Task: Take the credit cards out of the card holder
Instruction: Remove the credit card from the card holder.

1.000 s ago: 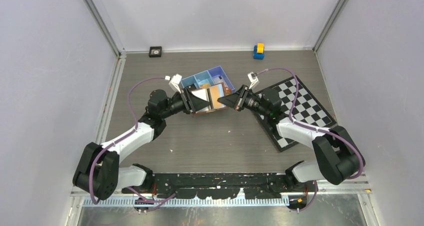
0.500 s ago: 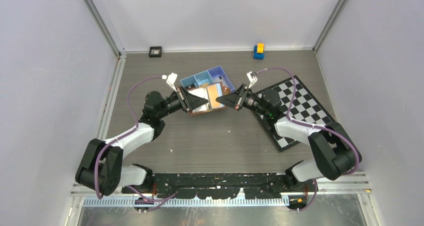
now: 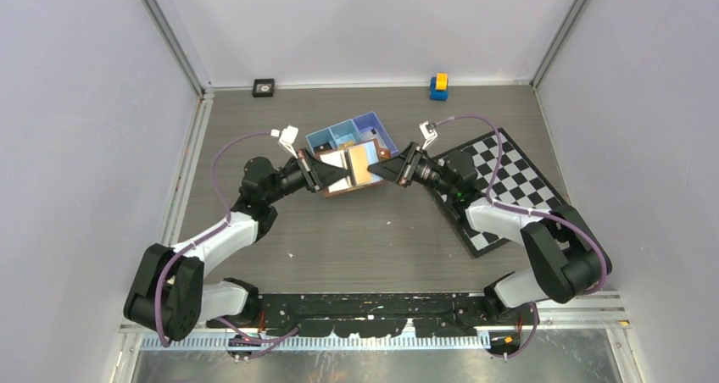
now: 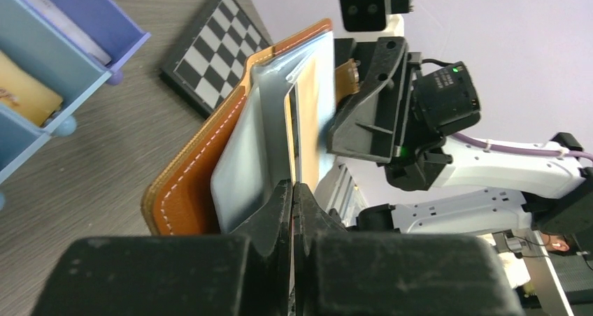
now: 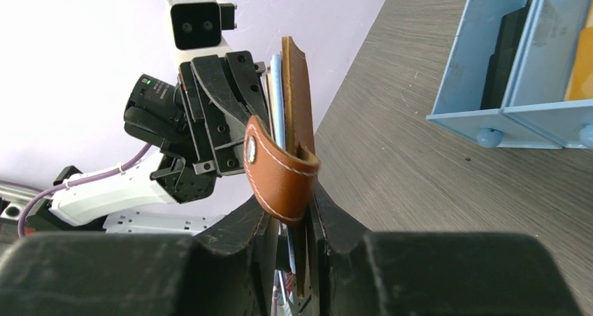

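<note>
From the overhead camera I see both arms reaching toward the middle of the table and meeting tip to tip just on my side of the blue tray. The card holder hangs between them, lying roughly flat with its brown cover fanned open like a book. Its lower edge is clear of the table.

The left gripper has its jaws pressed flat together. A thin pale card runs straight into the seam between them, so the gripper is nipping that card by its near edge. The card sits just inside the stitched brown cover. Beside it is the orange card, also inside the holder.

The right gripper comes in from the opposite side. Its jaws stand only slightly apart, and the holder's cover and the looped strap clasp fill the gap, with leather against one inner face. I read that as a clamp on the holder itself, not on a card.

The chequered board lies flat to the right, partly under the right arm and well apart from the holder. The tray's compartments hold a few items — I can't make out what they are.
</note>
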Robot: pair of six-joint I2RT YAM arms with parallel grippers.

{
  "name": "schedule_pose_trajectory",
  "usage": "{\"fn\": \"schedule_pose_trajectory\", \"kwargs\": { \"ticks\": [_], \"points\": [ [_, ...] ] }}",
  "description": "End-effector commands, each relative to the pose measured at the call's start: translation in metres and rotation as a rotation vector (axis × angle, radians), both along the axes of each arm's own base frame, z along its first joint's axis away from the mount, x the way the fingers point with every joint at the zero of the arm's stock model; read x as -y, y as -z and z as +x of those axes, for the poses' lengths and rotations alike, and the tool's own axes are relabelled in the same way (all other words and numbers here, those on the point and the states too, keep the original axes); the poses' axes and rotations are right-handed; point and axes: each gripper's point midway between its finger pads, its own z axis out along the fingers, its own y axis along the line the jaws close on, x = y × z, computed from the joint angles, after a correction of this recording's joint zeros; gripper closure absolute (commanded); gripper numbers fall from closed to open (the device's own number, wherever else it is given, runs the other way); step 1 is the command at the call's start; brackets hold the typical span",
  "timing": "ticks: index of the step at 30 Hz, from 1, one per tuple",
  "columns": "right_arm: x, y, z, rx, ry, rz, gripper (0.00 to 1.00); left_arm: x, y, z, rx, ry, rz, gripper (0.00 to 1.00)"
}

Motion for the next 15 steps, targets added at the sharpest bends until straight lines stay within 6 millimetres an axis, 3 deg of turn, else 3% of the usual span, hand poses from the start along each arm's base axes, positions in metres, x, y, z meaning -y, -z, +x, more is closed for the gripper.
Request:
{"fn": "schedule_pose_trajectory", "kwargs": {
  "ticks": [1,8,11,15],
  "points": [
    [0.0118,-0.0235,0.0028,0.063,0.041,0.054,0.76,-0.0074,0.0074,0.0111,-0.020,-0.055,0.057,1.00],
    [0.0160,-0.0232,0.0061,0.056,0.056,0.054,0.94,-0.0063,0.0098,0.0130,-0.044,-0.036,0.036,1.00],
    [0.0150,-0.0220,0.0059,0.054,0.048,0.053,0.96,-0.0023,0.0045,0.0100,-0.035,0.000,0.006,1.00],
    [0.0138,-0.0230,0.0054,0.051,0.039,0.063,0.96,0.0009,0.0030,0.0092,-0.036,0.025,-0.017,0.89]
  ]
}}
